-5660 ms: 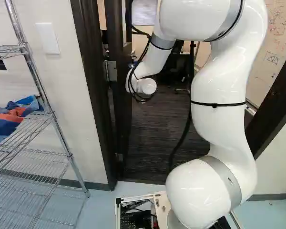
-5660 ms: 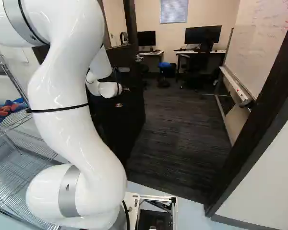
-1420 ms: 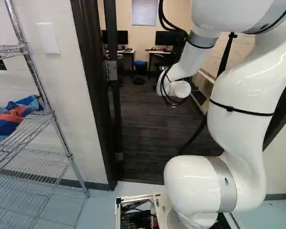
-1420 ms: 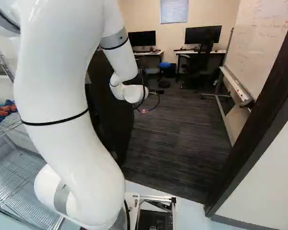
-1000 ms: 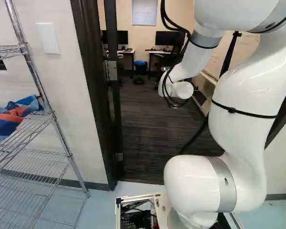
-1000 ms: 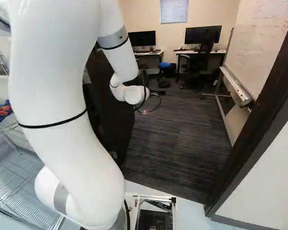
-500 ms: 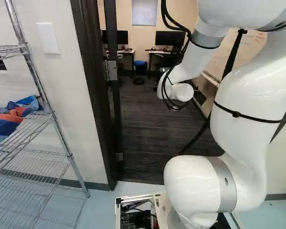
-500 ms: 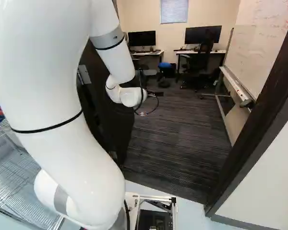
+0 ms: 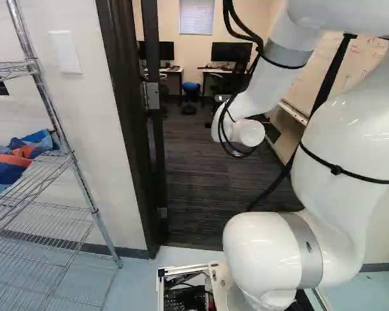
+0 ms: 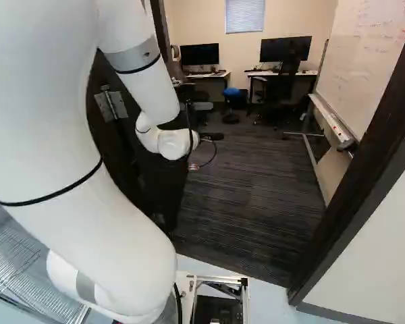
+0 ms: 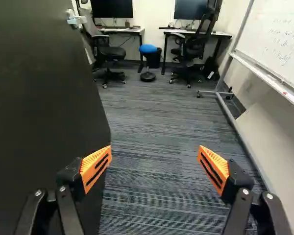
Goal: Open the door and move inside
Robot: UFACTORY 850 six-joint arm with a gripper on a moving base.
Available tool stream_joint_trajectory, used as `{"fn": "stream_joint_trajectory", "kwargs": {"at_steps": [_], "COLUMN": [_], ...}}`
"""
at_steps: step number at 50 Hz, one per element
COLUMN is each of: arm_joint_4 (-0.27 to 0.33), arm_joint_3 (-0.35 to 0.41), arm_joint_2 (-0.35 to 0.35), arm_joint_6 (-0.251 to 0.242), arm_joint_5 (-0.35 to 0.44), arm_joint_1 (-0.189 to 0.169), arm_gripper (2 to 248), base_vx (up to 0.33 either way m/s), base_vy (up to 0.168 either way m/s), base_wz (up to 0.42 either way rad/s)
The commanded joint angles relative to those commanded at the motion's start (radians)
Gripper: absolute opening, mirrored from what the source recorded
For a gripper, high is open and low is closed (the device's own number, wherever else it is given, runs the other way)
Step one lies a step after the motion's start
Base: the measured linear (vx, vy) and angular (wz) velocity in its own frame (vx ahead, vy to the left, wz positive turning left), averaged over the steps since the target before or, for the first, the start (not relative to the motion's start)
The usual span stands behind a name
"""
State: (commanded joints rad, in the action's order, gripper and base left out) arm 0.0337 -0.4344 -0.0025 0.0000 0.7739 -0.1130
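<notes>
Your gripper (image 11: 155, 152) is spread, empty, beside the open door (image 10: 167, 182) left of centre in the right base view, probably guarding against swing-back.

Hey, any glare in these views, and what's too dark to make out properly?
Left base view: small glints on the white arm; right base view: the door is so dark that little surface detail shows; wrist view: the door is a near-black expanse, though its handle catches the light.
</notes>
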Motion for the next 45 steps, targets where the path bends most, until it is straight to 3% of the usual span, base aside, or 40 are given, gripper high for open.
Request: {"fn": "stream_joint_trajectory", "kwargs": {"at_steps": [27,45], "arm_joint_4": [-0.019,-0.027], "arm_joint_3": [0.193,0.28], "arm_joint_2": [0.156,0.228], "arm_joint_6": [0.0,0.0], "arm_joint_5": [0.055,0.08], "arm_joint_1": [0.063,0.091], "arm_gripper": [247,247], "base_vx": [0.0,0.0], "base_vy": [0.0,0.0], "base_wz": [0.0,0.0]}}
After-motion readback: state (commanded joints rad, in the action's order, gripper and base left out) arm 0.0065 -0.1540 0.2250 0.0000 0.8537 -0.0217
